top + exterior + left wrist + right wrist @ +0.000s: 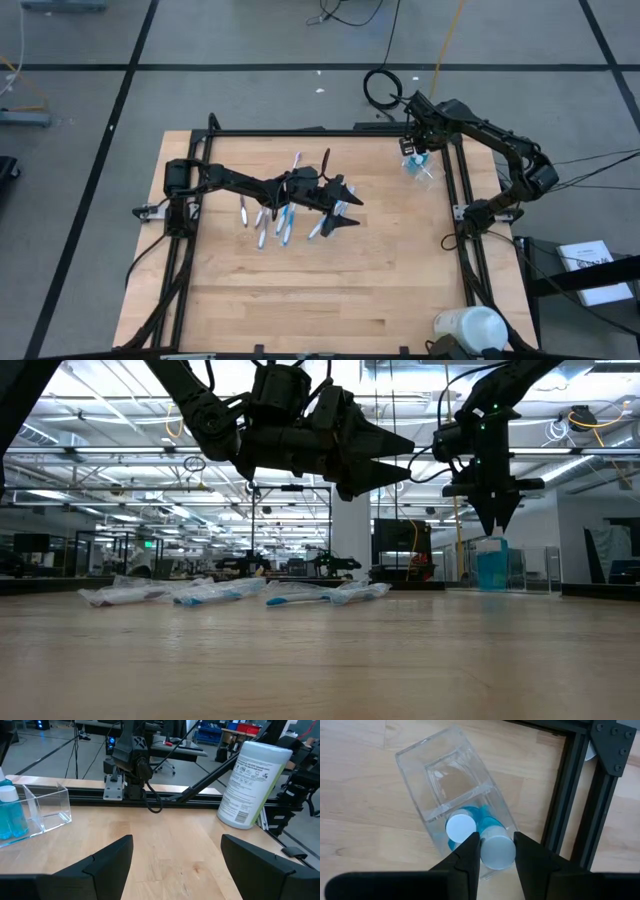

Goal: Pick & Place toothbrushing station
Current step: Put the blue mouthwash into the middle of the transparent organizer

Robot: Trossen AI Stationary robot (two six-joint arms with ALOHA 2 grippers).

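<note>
A small clear plastic cup (445,780) with two compartments stands at the table's far right corner (422,170). One compartment holds blue tubes with pale caps (460,827). My right gripper (496,847) points down over that compartment, shut on one tube. Several blue, white and purple toothbrushes (280,215) lie flat on the wood in mid-table, also seen in the low view (230,592). My left gripper (352,205) hovers level above them, pointing toward the right edge. It is open with nothing between its fingers (110,865). My right gripper pinches a tube at its capped top end (497,852) between the two fingers; the round cap fills the gap. The fingers come from above, pointing down. The tube stands upright with its lower part inside the cup's compartment, and whether it rests on the floor there is hidden.
A large white-and-green round canister (470,328) stands at the near right corner, also in the left wrist view (255,782). Black frame rails (570,795) run along the table's edges, close beside the cup. Bare wood lies across the near half (300,300).
</note>
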